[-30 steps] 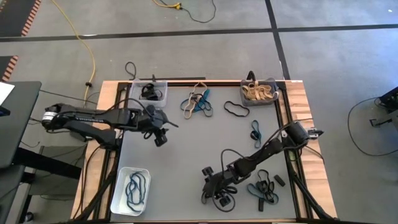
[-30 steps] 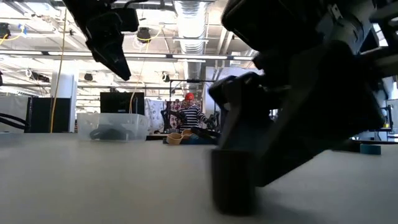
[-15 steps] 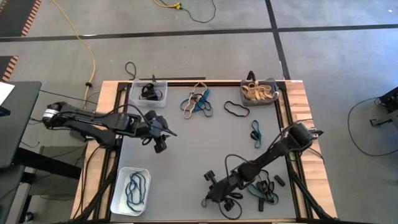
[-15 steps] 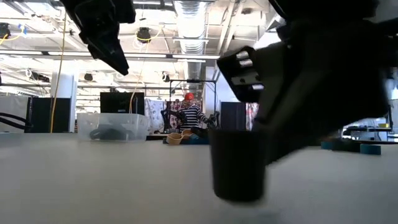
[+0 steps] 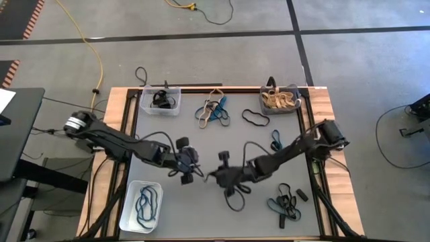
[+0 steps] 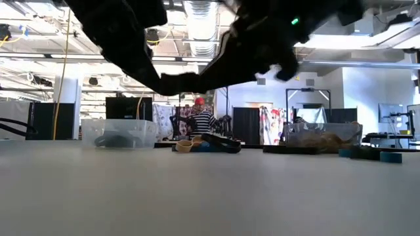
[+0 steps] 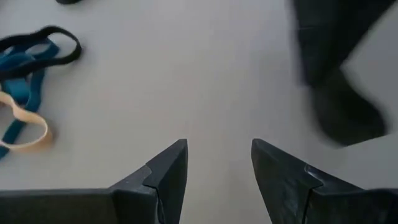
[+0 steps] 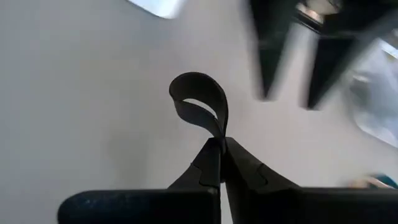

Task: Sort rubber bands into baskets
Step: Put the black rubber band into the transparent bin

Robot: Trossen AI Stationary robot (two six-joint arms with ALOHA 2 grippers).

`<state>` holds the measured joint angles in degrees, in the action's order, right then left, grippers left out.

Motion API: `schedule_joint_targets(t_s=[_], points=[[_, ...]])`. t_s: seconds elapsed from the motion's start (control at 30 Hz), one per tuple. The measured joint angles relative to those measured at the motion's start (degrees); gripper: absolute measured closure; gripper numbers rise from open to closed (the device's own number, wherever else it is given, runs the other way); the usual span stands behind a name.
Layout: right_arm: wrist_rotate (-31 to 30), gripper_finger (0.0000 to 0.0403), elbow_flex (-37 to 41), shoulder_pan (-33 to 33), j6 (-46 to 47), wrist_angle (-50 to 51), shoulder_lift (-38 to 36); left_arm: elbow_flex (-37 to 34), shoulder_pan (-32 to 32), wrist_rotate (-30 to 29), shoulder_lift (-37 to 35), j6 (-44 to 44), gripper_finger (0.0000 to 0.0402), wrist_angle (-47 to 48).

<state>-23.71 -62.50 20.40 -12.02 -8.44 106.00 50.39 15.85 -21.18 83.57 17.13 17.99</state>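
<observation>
My right gripper [image 8: 221, 146] is shut on a black rubber band [image 8: 200, 99] above the table's middle [image 5: 216, 176]. My left gripper [image 7: 217, 165] hangs open just to its left [image 5: 189, 175], holding nothing. The clear basket [image 5: 160, 101] with black bands stands far left. The clear basket [image 5: 280, 99] with tan bands stands far right, and the white basket [image 5: 141, 205] with teal bands near left. Loose bands lie in a heap [image 5: 213, 111] at the far middle and in another heap [image 5: 285, 205] at the near right. My right gripper pinches the black band between its two fingertips, both strands together [image 8: 219, 129]. A small loop of the band [image 8: 196, 87] stands out past the tips. The fingers slant downward, coming from the table's right. The loop is clear of the table.
A single black band [image 5: 255, 119] and a teal one [image 5: 276, 141] lie loose on the right half. The two grippers are close together over the grey mat [image 5: 201, 144]. A yellow cable [image 5: 87, 40] runs over the floor beyond the table.
My right gripper has risen from the bands at the near edge and gone toward the table's middle and left, carrying a black band. My left gripper has come down and toward the near edge, from beside the clear basket to the middle, and has stayed open.
</observation>
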Motion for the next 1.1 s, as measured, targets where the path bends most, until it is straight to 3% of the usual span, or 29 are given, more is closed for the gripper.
schedule_joint_targets(t_s=[0.33, 1.1], points=[[0.62, 0.0372, 0.00, -6.76, -0.32, 1.23, -0.87, -0.02, 0.36, -0.23, 4.74, -2.12, 0.0233, -7.96], [0.92, 0.0372, 0.00, -8.21, 1.45, 1.69, -0.85, 0.00, -1.55, -3.45, 7.60, -1.79, 0.0241, -10.44]])
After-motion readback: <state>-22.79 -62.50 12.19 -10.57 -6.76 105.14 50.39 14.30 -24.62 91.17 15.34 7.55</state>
